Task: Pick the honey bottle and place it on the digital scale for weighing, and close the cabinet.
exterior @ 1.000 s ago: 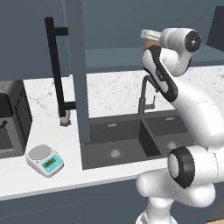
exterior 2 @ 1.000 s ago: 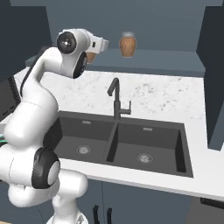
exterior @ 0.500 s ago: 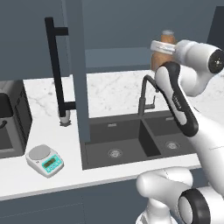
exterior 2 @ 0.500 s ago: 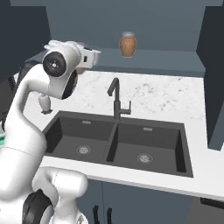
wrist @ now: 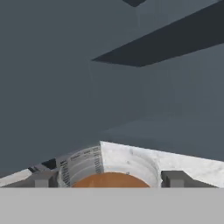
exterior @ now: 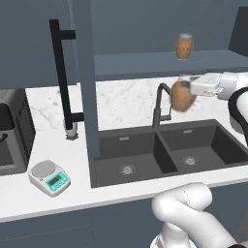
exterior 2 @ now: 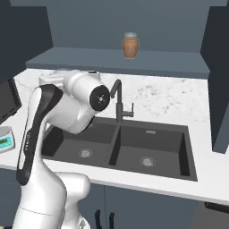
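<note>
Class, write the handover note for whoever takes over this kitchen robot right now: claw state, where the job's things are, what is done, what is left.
Claw: shut on the honey bottle, held in the air over the sink, beside the tap.
A look-alike jar stands on the cabinet shelf.
Scale: on the counter left of the sink, its plate bare.
Cabinet door: open, edge toward us, its black handle on the left side.
Done: bottle picked up.
Left: carry the bottle to the scale and set it on the plate, then close the cabinet door.
</note>
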Controlling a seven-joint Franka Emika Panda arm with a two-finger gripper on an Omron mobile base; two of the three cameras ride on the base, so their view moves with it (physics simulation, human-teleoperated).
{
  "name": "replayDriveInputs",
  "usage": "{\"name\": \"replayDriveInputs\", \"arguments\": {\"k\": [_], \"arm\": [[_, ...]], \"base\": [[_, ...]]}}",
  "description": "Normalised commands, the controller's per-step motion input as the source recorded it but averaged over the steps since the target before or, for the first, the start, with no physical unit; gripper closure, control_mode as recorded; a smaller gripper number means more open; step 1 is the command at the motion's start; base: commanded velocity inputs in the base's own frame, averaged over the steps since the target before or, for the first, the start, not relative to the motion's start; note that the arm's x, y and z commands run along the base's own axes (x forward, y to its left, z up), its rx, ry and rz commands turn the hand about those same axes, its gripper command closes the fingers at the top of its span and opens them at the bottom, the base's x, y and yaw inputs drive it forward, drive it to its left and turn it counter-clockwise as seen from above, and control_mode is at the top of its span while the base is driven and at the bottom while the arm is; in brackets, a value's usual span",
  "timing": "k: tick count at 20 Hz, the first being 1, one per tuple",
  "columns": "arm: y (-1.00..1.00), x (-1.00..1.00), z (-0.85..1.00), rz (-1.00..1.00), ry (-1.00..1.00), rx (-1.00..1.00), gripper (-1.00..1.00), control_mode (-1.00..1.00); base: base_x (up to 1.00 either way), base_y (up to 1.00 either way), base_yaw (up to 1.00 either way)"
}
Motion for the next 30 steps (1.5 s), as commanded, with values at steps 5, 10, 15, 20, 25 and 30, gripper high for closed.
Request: {"name": "replayDriveInputs", "arguments": {"k": [5, 10, 15, 20, 25, 30], "arm": [[0.9, -0.12, -0.91, 0.41, -0.22, 0.01, 1.0, -1.0], [0.95, 0.04, -0.47, 0.23, 0.02, -0.02, 1.0, -1.0], [0.55, 0.14, -0.18, 0.25, 0.19, -0.03, 1.0, -1.0], [0.55, 0.31, -0.33, 0.3, 0.09, 0.0, 1.0, -1.0], [0.82, 0.16, -0.41, 0.27, -0.05, 0.0, 1.0, -1.0], [0.77, 0.27, -0.32, 0.21, -0.04, 0.0, 1.0, -1.0]], "base": [[0.0, 0.0, 0.0], [0.0, 0.0, 0.0], [0.0, 0.0, 0.0], [0.0, 0.0, 0.0], [0.0, 0.0, 0.0], [0.0, 0.0, 0.0]]}}
